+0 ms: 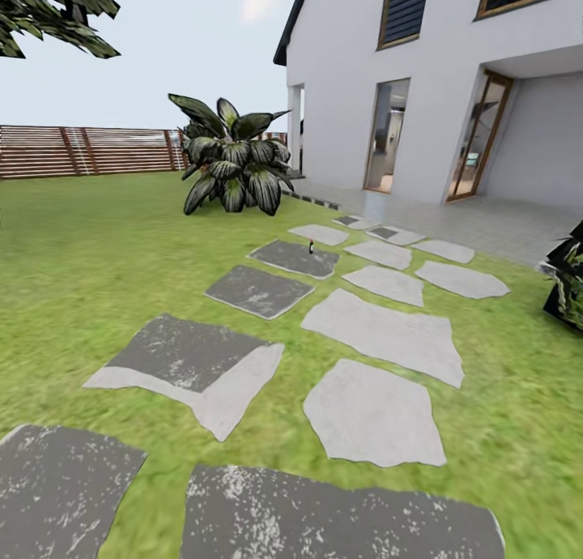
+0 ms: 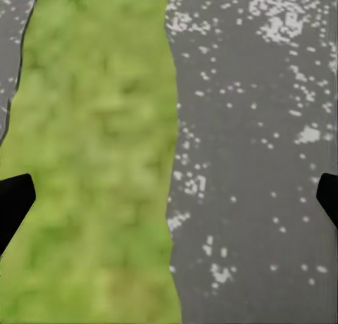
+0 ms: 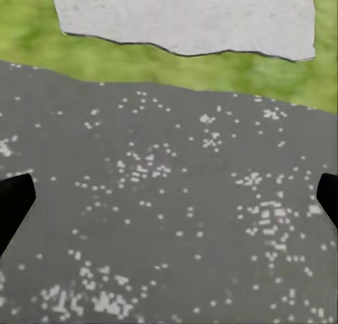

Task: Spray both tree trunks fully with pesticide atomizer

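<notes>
Two grippers hang spread and empty, left gripper (image 2: 169,197) over grass beside a stepping stone (image 2: 253,155), right gripper (image 3: 169,197) over dark stone. The likely atomizer (image 1: 311,248), far-off and tiny, could be misjudged or knocked over on approach.
</notes>
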